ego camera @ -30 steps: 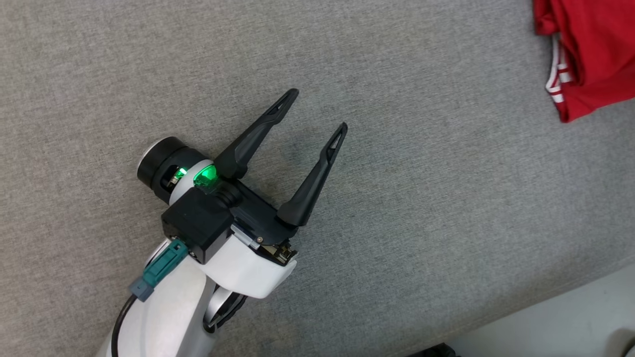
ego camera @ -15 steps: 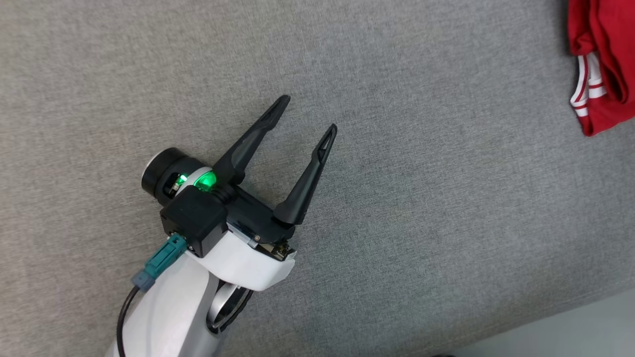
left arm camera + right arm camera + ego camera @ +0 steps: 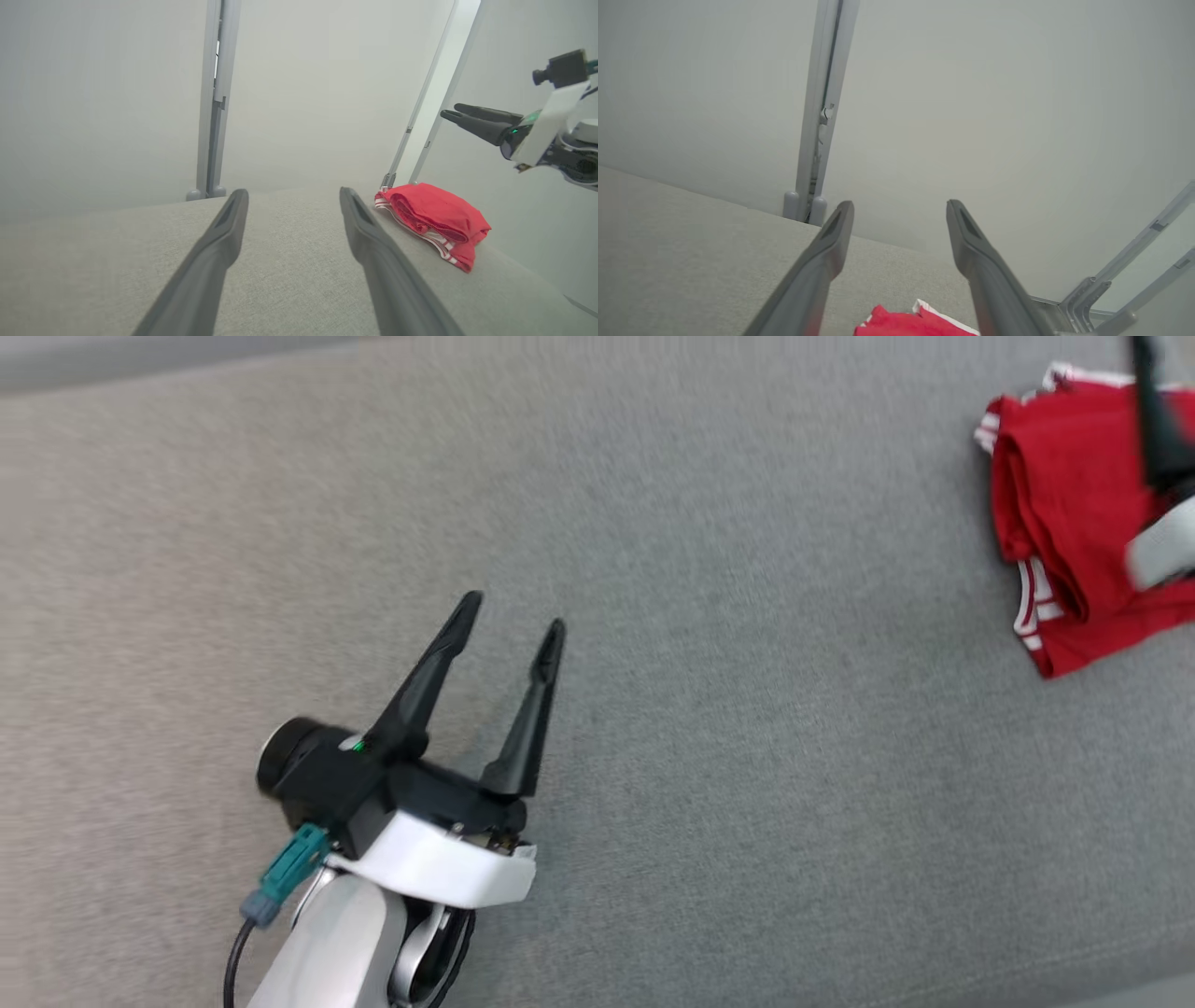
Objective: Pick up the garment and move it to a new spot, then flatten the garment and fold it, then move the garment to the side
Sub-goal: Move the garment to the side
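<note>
Count: two grippers, one garment, one grey fabric surface [image 3: 747, 756]. Left gripper [image 3: 514, 613]: over the surface at lower left, jaws spread wide, holding nothing. Garment [image 3: 1064, 523]: lying at the surface's far right; red with white-striped trim, folded into a compact bundle. Right gripper [image 3: 900, 205]: above the garment, jaws spread wide, holding nothing.

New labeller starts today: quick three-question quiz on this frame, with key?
1. True or false: the right gripper holds the garment.
2. The garment is: A spread flat, B folded compact, C hanging from a gripper.
3. Which is nearer the garment, the left gripper or the right?
Key: 1 false, its jaws stand open and empty. 2 B. 3 right.
</note>
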